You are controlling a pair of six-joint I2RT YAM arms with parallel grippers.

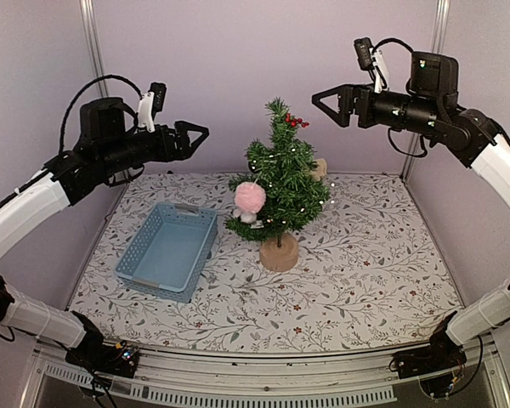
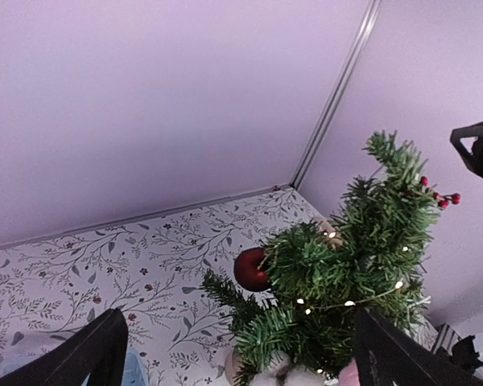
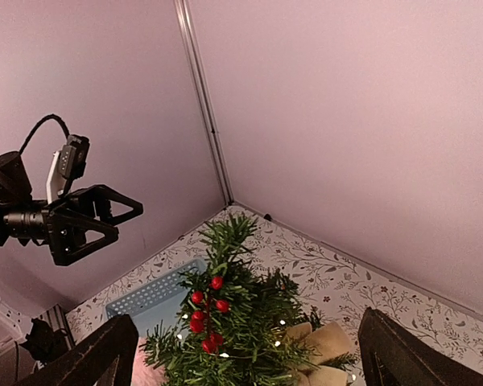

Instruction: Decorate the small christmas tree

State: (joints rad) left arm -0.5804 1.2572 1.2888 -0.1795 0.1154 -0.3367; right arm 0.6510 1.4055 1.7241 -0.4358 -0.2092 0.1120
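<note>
tree stands on its round base in the middle of the worktop, just right of the blue basket, carrying a pink pompom, red berries, a red ball and small lights; left claw and right claw hang open and empty, high on either side of it

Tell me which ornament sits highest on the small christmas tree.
The red berry sprig, right below the tip of the small christmas tree. The pink pom-pom, dark red ball and tan bow all hang lower.
</note>
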